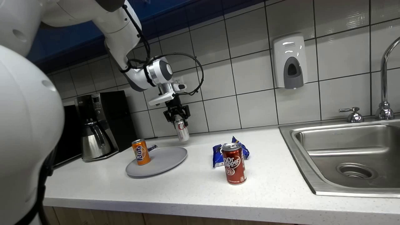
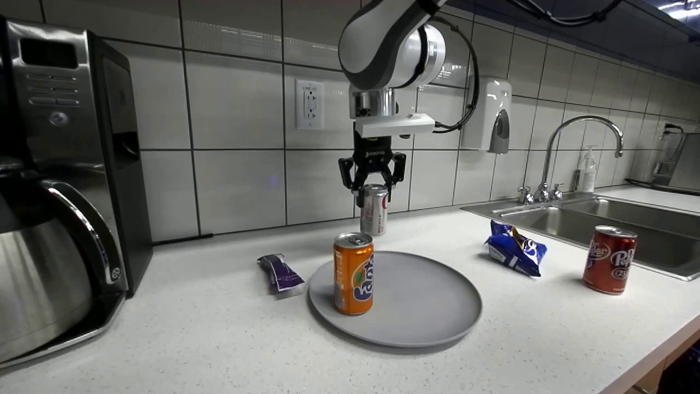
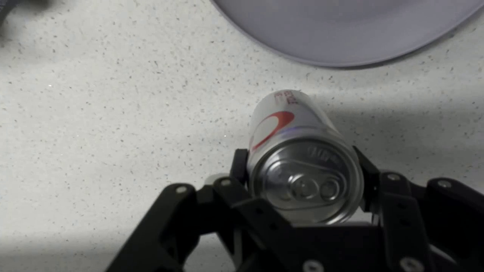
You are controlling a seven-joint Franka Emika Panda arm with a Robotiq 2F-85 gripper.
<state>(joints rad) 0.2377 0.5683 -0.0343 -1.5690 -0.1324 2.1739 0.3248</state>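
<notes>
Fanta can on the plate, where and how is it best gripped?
Likely by its upper sides, from above: the Fanta can stands upright on the gray plate, round and straight-walled. The gripper would first need to release the silver can it holds.

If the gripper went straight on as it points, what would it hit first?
The gripper points down, holding the silver can, so the can's base would probably meet the white countertop first, beside the gray plate. How far below it lies is hard to judge.

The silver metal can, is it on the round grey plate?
No, in the wrist view the black hand grips the silver can apart from the plate.
</notes>
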